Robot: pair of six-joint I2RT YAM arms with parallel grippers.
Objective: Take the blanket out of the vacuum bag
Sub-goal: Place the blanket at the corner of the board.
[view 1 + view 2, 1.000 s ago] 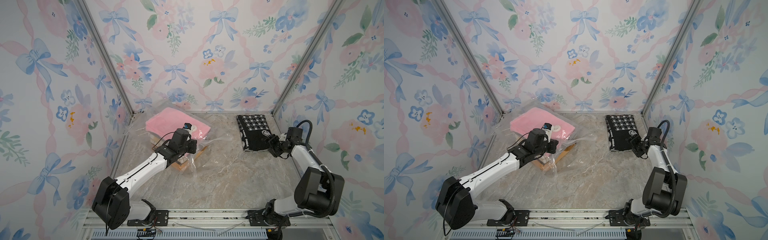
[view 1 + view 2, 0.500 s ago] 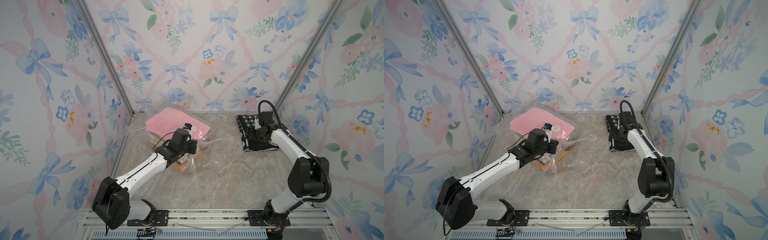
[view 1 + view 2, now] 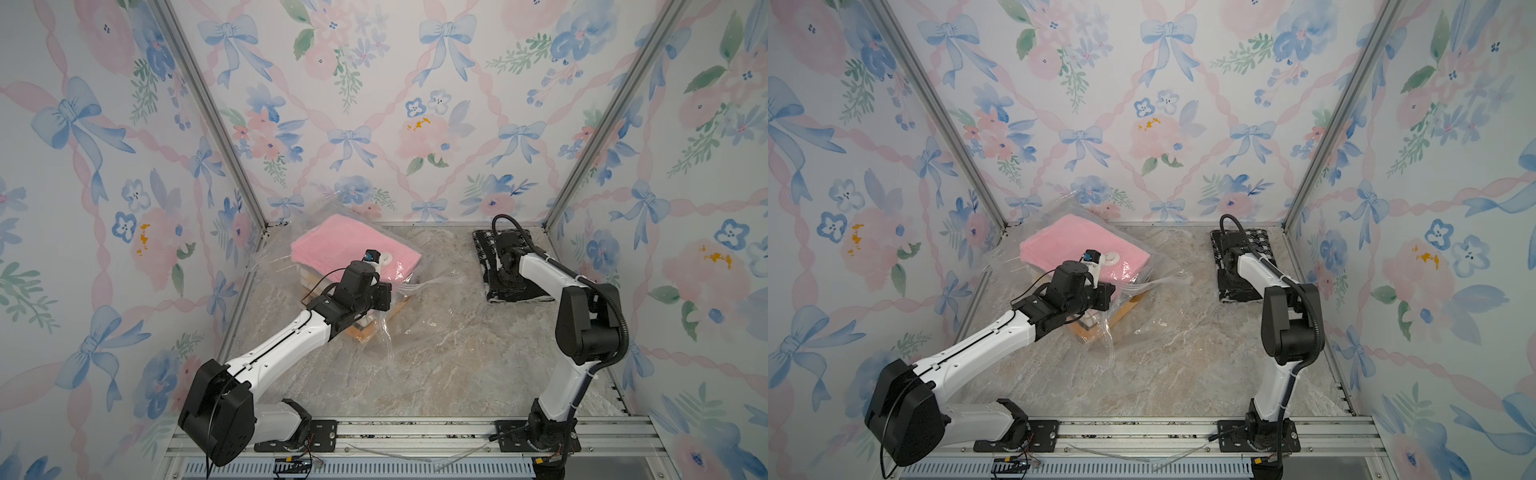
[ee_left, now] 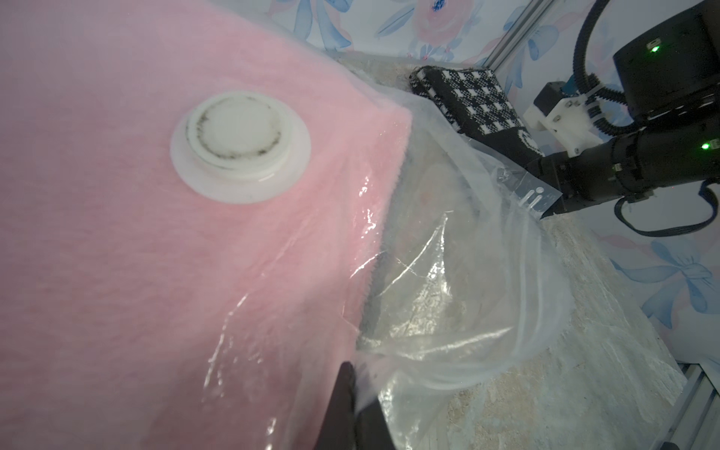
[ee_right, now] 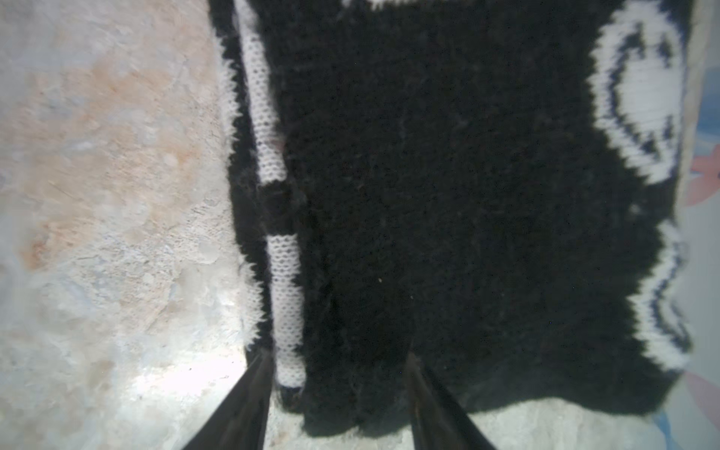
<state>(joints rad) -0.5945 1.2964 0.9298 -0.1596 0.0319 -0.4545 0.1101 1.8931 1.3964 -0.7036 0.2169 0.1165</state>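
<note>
- The right pincer (image 5: 339, 354) now hangs over the black-and-white blanket (image 5: 467, 195); a second ago it was at the blanket's right edge. Its jaws have narrowed from wide to roughly half. They stand apart, one tip at the white-trimmed border and the other on the black knit. I cannot tell whether any cloth is pinched yet.
- The left pincer (image 4: 346, 393) has not shifted. It is closed tight, and the film of the vacuum bag (image 4: 467, 311) appears caught between its tips at the bag's open mouth.
- I judge that the left arm is keeping the mouth held while the right arm tends to a blanket that is already out.
- The black-and-white blanket lies folded flat in the far right corner of the bench (image 3: 436, 365). It is fully outside the bag and well apart from it.
- The bag sits at the far left of the bench, clear, crinkled and slack.
- Its round white valve cap (image 4: 239, 144) is on the upper face, which rests on a folded, fluffy pink blanket (image 4: 156, 272).
- The pink blanket is still inside, with paler and tan layers beneath it, so the emptying looks unfinished.
</note>
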